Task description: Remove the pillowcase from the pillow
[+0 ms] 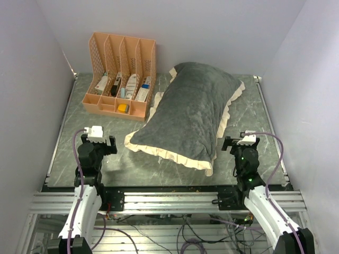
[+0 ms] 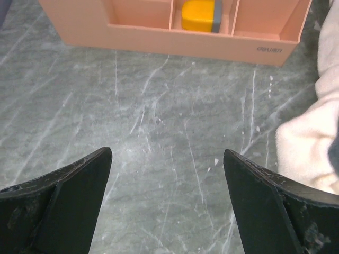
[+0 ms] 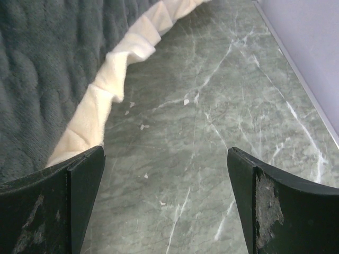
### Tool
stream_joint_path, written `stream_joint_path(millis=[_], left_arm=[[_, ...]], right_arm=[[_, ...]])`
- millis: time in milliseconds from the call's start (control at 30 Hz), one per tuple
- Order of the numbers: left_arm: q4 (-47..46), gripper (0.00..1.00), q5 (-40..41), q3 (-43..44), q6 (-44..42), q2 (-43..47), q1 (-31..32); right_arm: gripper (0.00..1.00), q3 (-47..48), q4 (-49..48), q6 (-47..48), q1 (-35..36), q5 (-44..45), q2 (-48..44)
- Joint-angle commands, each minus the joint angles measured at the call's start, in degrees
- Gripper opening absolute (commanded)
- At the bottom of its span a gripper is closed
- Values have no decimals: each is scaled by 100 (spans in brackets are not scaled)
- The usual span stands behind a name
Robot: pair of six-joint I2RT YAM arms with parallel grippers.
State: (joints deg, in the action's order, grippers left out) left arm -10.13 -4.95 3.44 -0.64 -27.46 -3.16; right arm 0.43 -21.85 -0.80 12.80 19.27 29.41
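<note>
The pillowcase (image 1: 188,111), dark grey plush with a cream ruffled frill, lies stuffed and plump across the middle of the table, slanting from near left to far right. The white pillow is hidden inside it. My left gripper (image 1: 97,142) is open and empty, left of the near-left corner of the pillowcase; its cream frill (image 2: 307,143) shows at the right edge of the left wrist view. My right gripper (image 1: 239,142) is open and empty, right of the pillowcase; the grey plush (image 3: 47,69) and frill (image 3: 114,79) fill the left of the right wrist view.
A peach desk organizer (image 1: 121,74) with several items stands at the far left; its front tray (image 2: 175,32) holds a yellow block (image 2: 201,15). Grey walls close the table on three sides. A metal rail (image 1: 169,201) runs along the near edge.
</note>
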Motion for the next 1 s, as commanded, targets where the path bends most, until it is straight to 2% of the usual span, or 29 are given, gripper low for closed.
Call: stream_joint_path(millis=[0, 33, 67, 133, 200, 300, 333, 400, 433, 467, 533, 567, 667, 733, 833, 967], left_arm=[[710, 97, -198, 1194, -199, -334, 32], [1078, 98, -198, 1610, -371, -527, 30], [1422, 98, -192, 2012, -605, -712, 34], [2303, 98, -155, 2872, -1048, -1099, 32], [3309, 98, -302, 3928, -1641, -1553, 30], [4677, 98, -378, 5021, -2125, -2116, 30], [5065, 98, -430, 5308, -2280, -2258, 34], [5655, 98, -565, 5741, -2450, -2438, 34], [5898, 98, -658, 5902, -2559, -2490, 34], [6172, 98, -834, 6014, -2722, -2495, 32], [6431, 97, -1042, 6087, -3047, -2440, 30], [6499, 98, -1097, 6078, -3182, -2401, 30], [6539, 97, -1166, 5904, -3472, -2362, 34], [6465, 97, -1179, 5765, -3495, -2463, 35], [6423, 98, -1285, 5637, -3499, -2768, 41], [6221, 98, -1226, 5546, -3443, -3089, 48]], right_arm=[[100, 77, 618, 170, -8, -228, -374], [100, 384, 906, 137, -8, -255, -283], [100, 854, 1137, -168, -18, 92, -170], [100, 1591, 1736, -1340, -14, 1027, 37], [100, 2235, 2109, -1586, -14, 1235, 297], [100, 2927, 2567, -2301, -20, 1687, 652], [100, 3167, 3003, -2846, -25, 2007, 767], [100, 3679, 4540, -4672, -31, 2811, 1145], [100, 3673, 4807, -5350, -26, 3014, 1315], [100, 3602, 4720, -5371, -30, 2831, 1433], [100, 3565, 4365, -4602, -32, 2038, 1553], [100, 3609, 4329, -4501, -32, 1699, 1561], [100, 3345, 3553, -3795, -28, 80, 1426], [100, 3202, 3232, -3754, -22, -720, 1492], [100, 3216, 3384, -3936, 69, -1235, 1940], [100, 3013, 3446, -4052, 651, -1088, 2139]])
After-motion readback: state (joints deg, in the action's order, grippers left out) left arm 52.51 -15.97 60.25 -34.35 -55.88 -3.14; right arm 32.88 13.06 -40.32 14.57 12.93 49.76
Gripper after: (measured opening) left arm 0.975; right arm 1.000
